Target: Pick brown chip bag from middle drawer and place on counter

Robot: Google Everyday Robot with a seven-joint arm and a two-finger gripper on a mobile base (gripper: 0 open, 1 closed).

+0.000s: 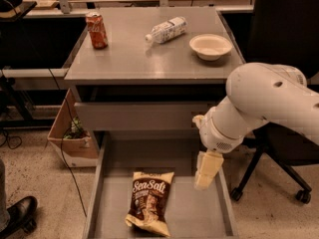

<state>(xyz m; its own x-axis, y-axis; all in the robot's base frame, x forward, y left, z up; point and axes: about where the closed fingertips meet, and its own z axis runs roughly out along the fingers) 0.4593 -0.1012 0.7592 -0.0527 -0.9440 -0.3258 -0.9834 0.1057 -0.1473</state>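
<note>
The brown chip bag (pixel 149 200) lies flat on the floor of the open middle drawer (pixel 199 213), left of centre, with white "Sea Salt" lettering facing up. My gripper (pixel 205 176) hangs from the white arm over the right side of the drawer, above the floor and to the right of the bag, not touching it. The grey counter (pixel 144 54) sits above the drawers.
On the counter stand a red soda can (pixel 96 30) at the left, a clear plastic bottle (pixel 165 30) lying on its side, and a white bowl (pixel 210 46) at the right. A cardboard box (pixel 74 136) sits on the floor at left, an office chair (pixel 279 168) at right.
</note>
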